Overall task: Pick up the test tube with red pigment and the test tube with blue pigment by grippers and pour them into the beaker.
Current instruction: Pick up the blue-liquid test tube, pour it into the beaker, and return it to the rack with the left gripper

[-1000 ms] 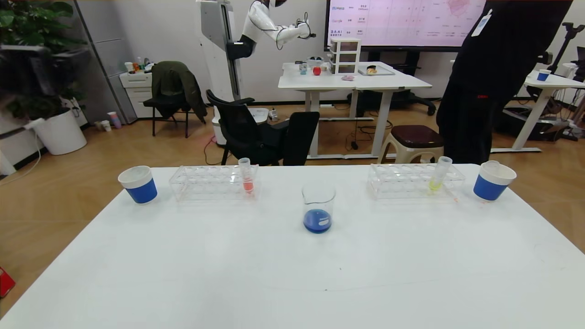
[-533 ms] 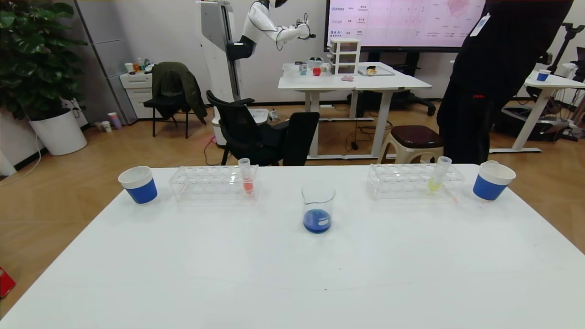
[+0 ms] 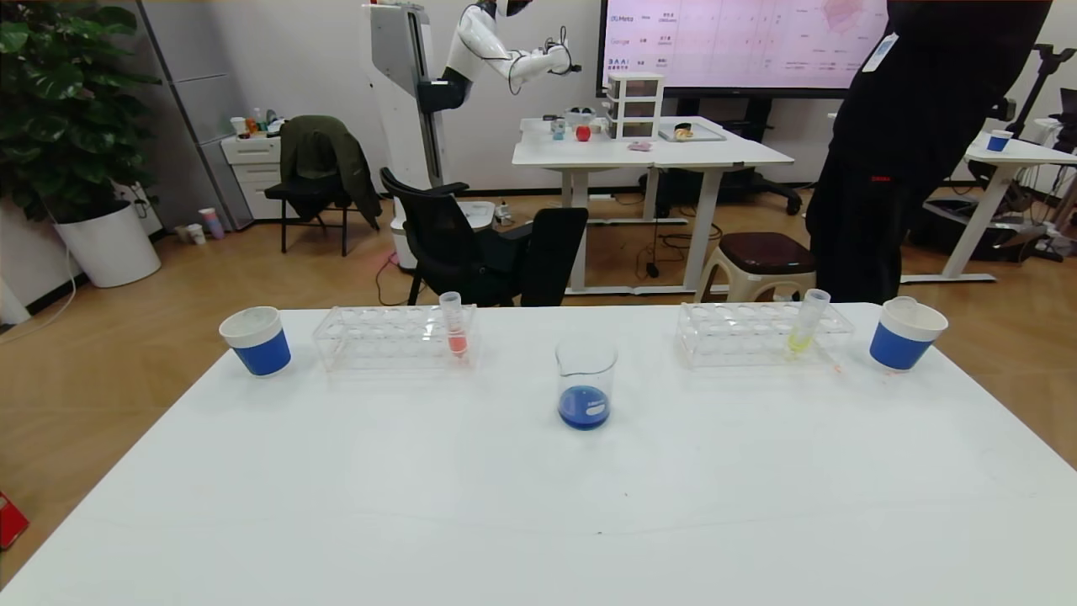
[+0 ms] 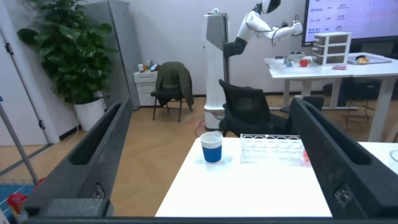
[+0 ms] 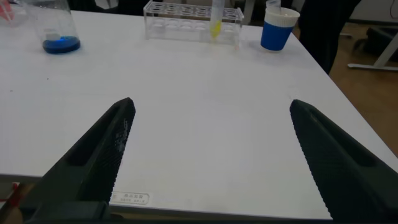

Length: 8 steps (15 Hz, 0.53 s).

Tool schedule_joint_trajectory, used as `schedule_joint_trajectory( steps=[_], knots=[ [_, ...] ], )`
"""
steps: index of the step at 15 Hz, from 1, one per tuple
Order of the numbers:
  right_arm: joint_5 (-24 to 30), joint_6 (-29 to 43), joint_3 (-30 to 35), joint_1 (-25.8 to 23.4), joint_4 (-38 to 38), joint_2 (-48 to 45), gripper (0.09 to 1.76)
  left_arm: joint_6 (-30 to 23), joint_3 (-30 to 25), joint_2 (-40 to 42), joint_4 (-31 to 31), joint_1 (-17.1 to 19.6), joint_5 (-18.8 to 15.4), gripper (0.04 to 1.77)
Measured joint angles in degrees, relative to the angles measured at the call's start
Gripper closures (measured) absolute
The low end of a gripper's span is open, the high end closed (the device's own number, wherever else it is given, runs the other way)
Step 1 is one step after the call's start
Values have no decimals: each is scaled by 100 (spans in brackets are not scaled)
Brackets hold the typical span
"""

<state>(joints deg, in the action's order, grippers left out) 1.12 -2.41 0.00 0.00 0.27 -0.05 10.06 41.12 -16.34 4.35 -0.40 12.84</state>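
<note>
Office lab space lying behind a wide white table (image 3: pixel 538 505), with a person in black clothing (image 3: pixel 909 143) standing at its far right corner. Two clear tube racks are sitting along the far edge: the left rack (image 3: pixel 391 338) and the right rack (image 3: pixel 761 334), well apart. Left gripper (image 4: pixel 211 155) is hanging off the table's left side, fingers spread wide with nothing between them, looking toward the left rack. Right gripper (image 5: pixel 208 155) is hovering low over the near right part of the table, fingers likewise spread wide and holding nothing. Two blue-banded paper cups are flanking the racks, one at far left (image 3: pixel 256 340), one at far right (image 3: pixel 907 334). Beaker (image 3: pixel 586 383) is standing upright between the racks, nearer the robot, already holding a shallow layer of blue liquid. Test tube with red pigment (image 3: pixel 454 324) is standing upright at the right end of the left rack. Yellow-liquid tube (image 3: pixel 806 322) is leaning in the right rack. No tube with blue liquid is showing in either rack.
</note>
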Motion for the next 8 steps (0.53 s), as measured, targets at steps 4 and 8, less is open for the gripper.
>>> schedule_joint_trajectory(
  steps=[4,8],
  knots=[
    [-2,-1,0,0,0,0,11,-15,-987,1191,-41,10,-887,6],
    [0,-1,0,0,-2,0,11,-243,-2612,1581,-1002,16,-1097,6]
  ],
)
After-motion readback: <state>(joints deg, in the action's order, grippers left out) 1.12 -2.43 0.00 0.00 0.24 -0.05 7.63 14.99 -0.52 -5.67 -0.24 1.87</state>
